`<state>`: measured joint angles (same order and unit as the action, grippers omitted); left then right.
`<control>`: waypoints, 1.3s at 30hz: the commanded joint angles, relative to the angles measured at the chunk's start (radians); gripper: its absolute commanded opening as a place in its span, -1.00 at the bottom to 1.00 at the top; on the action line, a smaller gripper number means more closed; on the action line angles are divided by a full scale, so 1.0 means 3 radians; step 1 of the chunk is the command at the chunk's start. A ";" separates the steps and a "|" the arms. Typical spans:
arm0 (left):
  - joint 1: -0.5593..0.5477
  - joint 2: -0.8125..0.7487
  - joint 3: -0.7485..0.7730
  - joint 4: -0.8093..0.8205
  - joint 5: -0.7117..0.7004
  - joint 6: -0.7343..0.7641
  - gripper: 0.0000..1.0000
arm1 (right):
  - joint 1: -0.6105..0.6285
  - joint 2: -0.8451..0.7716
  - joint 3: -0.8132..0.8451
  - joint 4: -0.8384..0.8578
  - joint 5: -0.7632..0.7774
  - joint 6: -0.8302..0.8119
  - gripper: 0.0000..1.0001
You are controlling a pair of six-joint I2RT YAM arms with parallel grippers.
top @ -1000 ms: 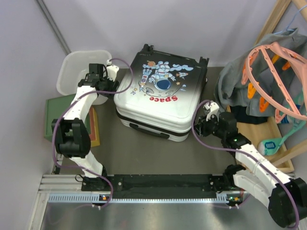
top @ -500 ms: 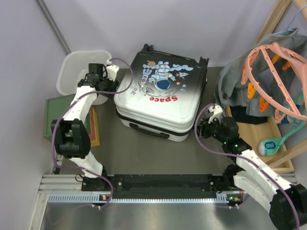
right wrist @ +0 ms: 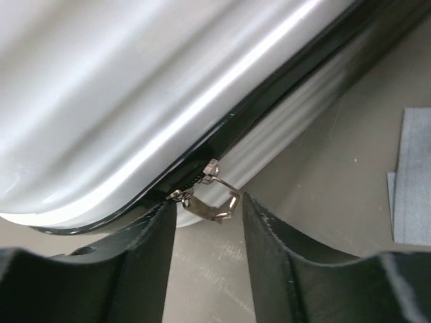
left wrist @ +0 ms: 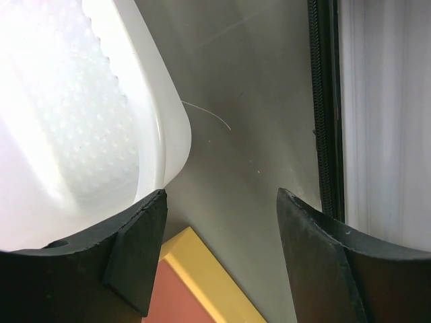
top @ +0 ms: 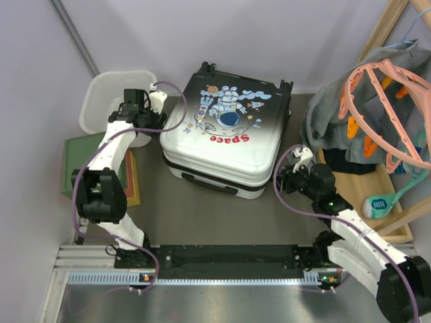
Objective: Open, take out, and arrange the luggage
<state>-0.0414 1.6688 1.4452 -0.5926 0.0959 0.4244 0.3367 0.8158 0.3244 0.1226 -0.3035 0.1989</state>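
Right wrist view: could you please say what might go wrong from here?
The two small metal zipper pulls on the luggage sit only at the tips of the open right gripper, so they could slip out as it closes. The left gripper hangs open beside the white basket, bracing nothing, so pulling may drag the luggage.

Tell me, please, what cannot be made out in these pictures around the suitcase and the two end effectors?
Luggage interior: hidden by its closed shell, every view.
Right end effector: zipper pulls lie between its fingers; right wrist view cannot settle whether they are gripped.
Basket contents: washed out by glare, left wrist view.
Yellow-and-red object: cut off by the bottom edge, left wrist view.
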 commanded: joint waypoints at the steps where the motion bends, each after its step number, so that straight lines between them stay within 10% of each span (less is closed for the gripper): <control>1: -0.0072 -0.0168 0.0061 -0.0085 0.0181 0.0038 0.42 | -0.0028 0.0078 -0.0023 0.0429 -0.0404 -0.0116 -0.15; 16: -0.0072 -0.0178 0.0091 -0.0136 0.0294 -0.0039 0.42 | -0.0299 0.0425 -0.0371 0.1687 -0.0982 0.0094 -0.29; 39: -0.0072 -0.0199 0.0066 -0.0167 0.0324 -0.0060 0.42 | -0.0335 0.0753 -0.0259 0.1407 -0.0855 0.0181 -0.60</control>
<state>-0.0364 1.6463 1.4483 -0.5995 0.1047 0.4267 0.2310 1.0355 0.2169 0.5186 -0.5846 0.2382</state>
